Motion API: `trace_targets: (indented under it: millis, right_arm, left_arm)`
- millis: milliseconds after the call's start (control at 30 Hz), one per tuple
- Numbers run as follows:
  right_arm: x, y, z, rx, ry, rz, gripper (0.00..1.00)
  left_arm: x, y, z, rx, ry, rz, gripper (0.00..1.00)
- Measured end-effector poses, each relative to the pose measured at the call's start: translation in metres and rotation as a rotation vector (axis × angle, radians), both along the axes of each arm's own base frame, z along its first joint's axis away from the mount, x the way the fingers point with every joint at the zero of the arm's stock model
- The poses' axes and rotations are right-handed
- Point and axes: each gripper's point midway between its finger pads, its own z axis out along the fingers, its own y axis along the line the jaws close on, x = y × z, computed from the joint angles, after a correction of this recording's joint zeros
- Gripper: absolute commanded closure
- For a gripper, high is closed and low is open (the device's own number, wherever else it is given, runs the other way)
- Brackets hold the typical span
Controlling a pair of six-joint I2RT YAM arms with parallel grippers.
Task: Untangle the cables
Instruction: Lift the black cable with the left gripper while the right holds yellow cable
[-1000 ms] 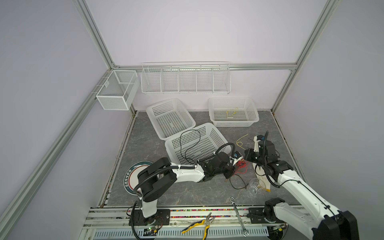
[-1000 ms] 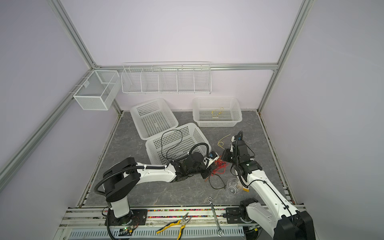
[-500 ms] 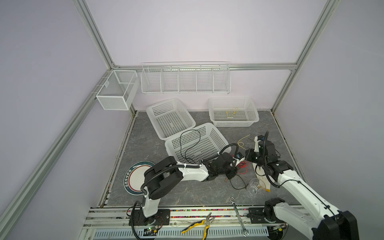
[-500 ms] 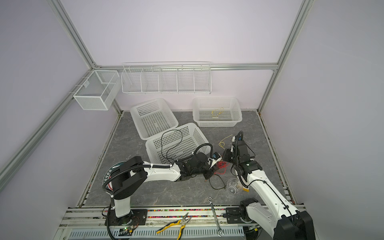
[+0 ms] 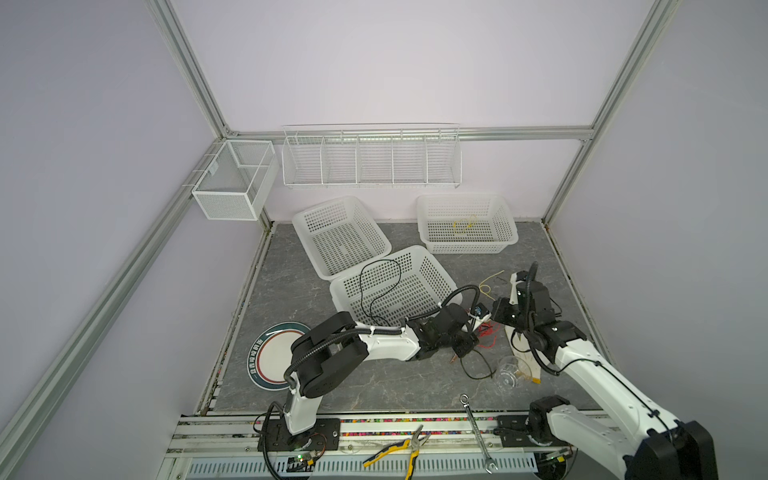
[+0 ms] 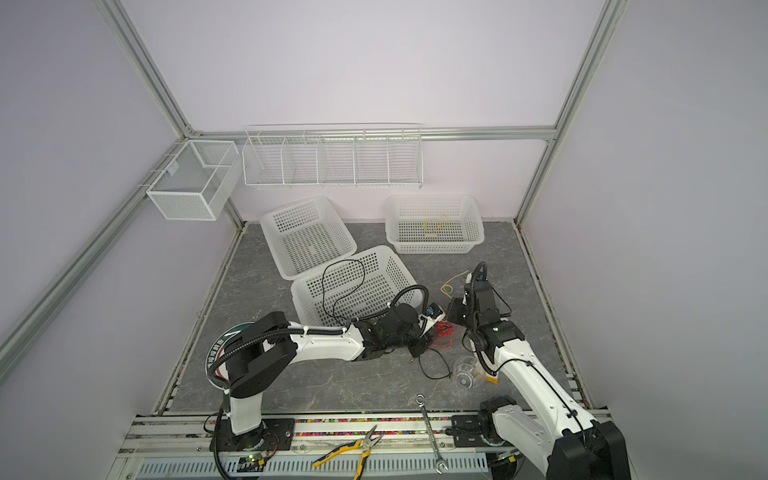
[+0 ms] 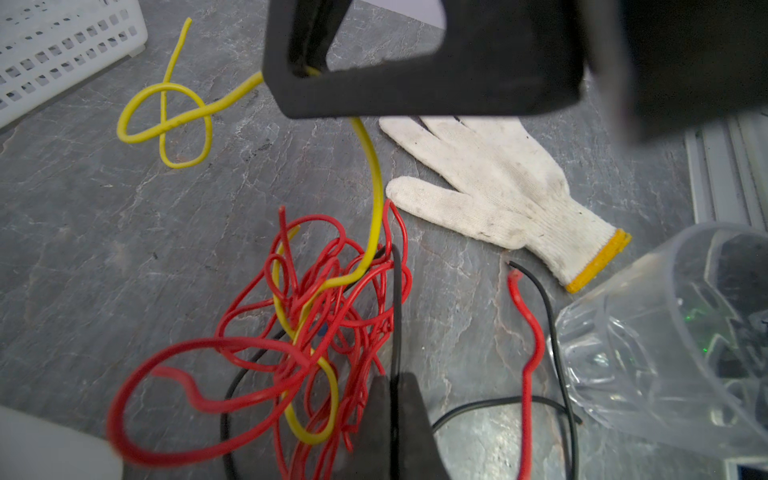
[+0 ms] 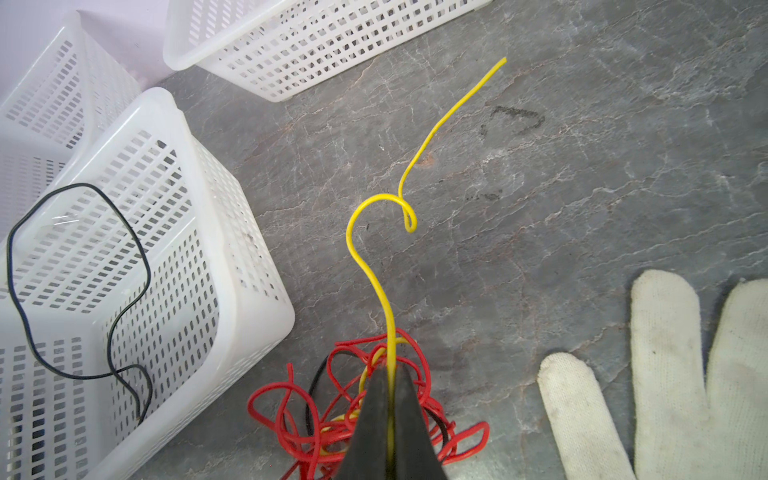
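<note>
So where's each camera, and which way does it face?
Both top views: high above the bases, facing down at the table; both arms show.
Left wrist: left arm, facing the tangle; left gripper shut on black cable.
Right wrist: right arm, facing the tangle; right gripper shut on yellow cable.
Wrist views share tangle, glove.

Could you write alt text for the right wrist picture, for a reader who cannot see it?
The right gripper is shut on a thin yellow cable that leads out of a tangle of thin red cables on the grey stone-patterned table. Nearby stand white perforated plastic baskets, one holding a thin black cable, and a white knitted glove lies flat.
</note>
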Motion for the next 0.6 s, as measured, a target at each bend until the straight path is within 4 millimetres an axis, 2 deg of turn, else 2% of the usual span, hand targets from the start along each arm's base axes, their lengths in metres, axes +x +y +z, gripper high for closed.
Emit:
trace_targets:
  millis: [133, 233, 333, 533, 600]
  right_arm:
    - [0.001, 0.001, -0.003, -0.003, 0.007, 0.001, 0.94]
    - [0.004, 0.001, -0.008, -0.007, 0.015, -0.001, 0.94]
    - [0.006, 0.002, -0.020, -0.014, 0.041, 0.000, 0.94]
    - [0.007, 0.000, -0.048, -0.038, 0.102, -0.011, 0.94]
    - [0.008, 0.000, -0.053, -0.044, 0.111, -0.015, 0.94]
  left_arm:
    - [0.001, 0.001, 0.002, 0.001, -0.007, 0.008, 1.00]
    - [0.000, 0.007, 0.016, -0.018, -0.022, 0.017, 1.00]
    - [-0.002, 0.013, 0.052, -0.081, -0.052, 0.020, 1.00]
    - [-0.004, 0.029, 0.158, -0.312, -0.167, 0.041, 1.00]
    - [-0.005, 0.036, 0.186, -0.378, -0.207, 0.052, 1.00]
